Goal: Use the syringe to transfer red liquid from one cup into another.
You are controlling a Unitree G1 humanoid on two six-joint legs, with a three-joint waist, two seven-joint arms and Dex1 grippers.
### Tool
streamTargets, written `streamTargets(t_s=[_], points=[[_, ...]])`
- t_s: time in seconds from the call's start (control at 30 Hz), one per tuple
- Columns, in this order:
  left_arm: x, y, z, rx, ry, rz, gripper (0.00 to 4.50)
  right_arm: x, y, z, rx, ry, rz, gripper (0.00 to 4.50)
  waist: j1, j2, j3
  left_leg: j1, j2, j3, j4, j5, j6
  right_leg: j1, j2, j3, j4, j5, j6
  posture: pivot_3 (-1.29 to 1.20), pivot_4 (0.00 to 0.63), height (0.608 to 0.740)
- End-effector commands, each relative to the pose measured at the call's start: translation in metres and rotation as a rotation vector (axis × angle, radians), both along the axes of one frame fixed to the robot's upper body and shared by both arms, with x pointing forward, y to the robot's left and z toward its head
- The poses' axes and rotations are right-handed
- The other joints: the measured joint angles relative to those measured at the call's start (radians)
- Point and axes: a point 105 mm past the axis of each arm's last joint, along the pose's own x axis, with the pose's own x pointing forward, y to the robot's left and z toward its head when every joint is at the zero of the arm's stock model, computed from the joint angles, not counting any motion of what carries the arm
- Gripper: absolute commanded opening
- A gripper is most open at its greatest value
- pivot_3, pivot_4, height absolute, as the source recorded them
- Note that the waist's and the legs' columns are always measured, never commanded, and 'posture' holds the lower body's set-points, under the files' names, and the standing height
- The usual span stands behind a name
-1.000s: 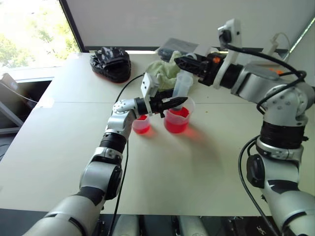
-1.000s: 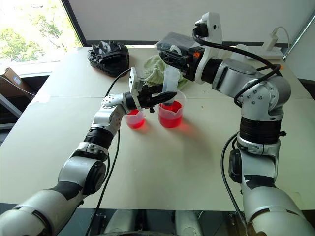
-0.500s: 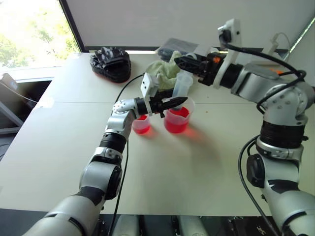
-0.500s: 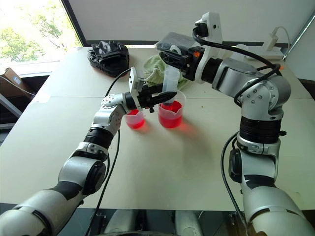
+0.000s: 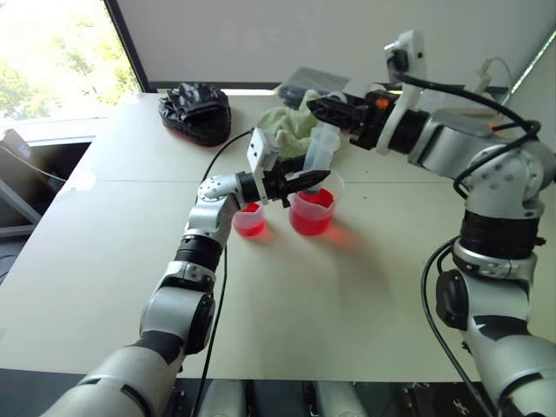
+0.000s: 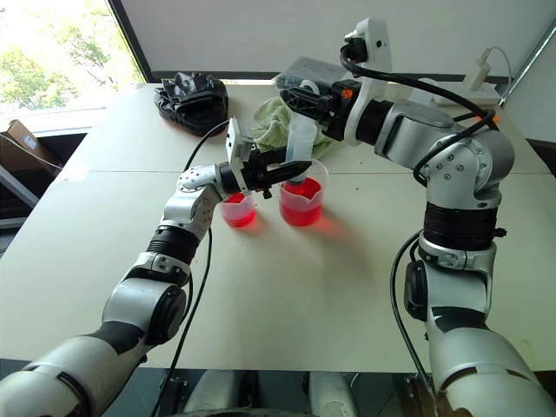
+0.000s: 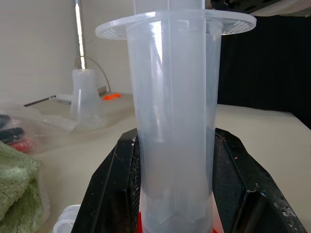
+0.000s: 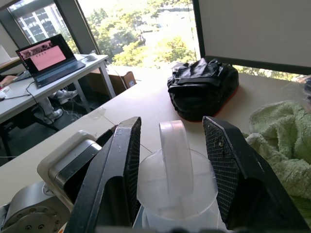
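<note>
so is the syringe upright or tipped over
Upright: the syringe stands tip-down in the beaker, barrel clamped by the left gripper.

I see my left gripper [image 6: 295,167] closed on the syringe [image 6: 301,148] standing in the beaker [image 6: 303,201], my right gripper [image 6: 291,93] at its top, smaller cup [image 6: 238,210] beside

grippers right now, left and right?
left gripper: shut on the syringe barrel.
right gripper: fingers astride the syringe's plunger top; grip cannot be told.
</note>
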Motion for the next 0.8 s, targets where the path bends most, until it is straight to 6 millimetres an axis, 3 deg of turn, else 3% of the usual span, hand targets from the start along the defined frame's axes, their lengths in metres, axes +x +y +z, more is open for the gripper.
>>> streamTargets(t_s=[0.03, 0.4, 0.6, 0.8], points=[[-0.013, -0.012, -0.016, 0.075, -0.003, -0.085, 1.4, -0.008, -0.025, 0.058, 0.073, -0.216, -0.106, 1.45, 0.0, 0.0, 0.0, 0.0, 0.0, 0.0, 0.0, 0.0, 0.0, 0.0, 0.0, 0.0, 0.0, 0.0, 0.0, 0.0, 0.15, 0.724], [-0.013, -0.012, -0.016, 0.079, -0.003, -0.086, 1.4, -0.009, -0.024, 0.054, 0.07, -0.208, -0.098, 1.45, 0.0, 0.0, 0.0, 0.0, 0.0, 0.0, 0.0, 0.0, 0.0, 0.0, 0.0, 0.0, 0.0, 0.0, 0.0, 0.0, 0.15, 0.724], [-0.014, -0.011, -0.016, 0.079, -0.004, -0.087, 1.4, -0.007, -0.024, 0.051, 0.065, -0.204, -0.107, 4.25, 0.004, 0.0, 0.0, 0.0, -0.001, 0.0, 0.0, 0.0, 0.0, 0.0, -0.001, 0.0, -0.001, 0.0, 0.0, 0.0, 0.15, 0.724], [-0.012, -0.01, -0.013, 0.073, -0.007, -0.079, 1.4, -0.009, -0.024, 0.047, 0.043, -0.201, -0.097, 4.39, 0.002, 0.001, 0.0, 0.0, 0.0, 0.0, 0.0, -0.001, 0.001, 0.001, -0.001, 0.0, -0.001, 0.0, 0.0, 0.0, 0.15, 0.724]])
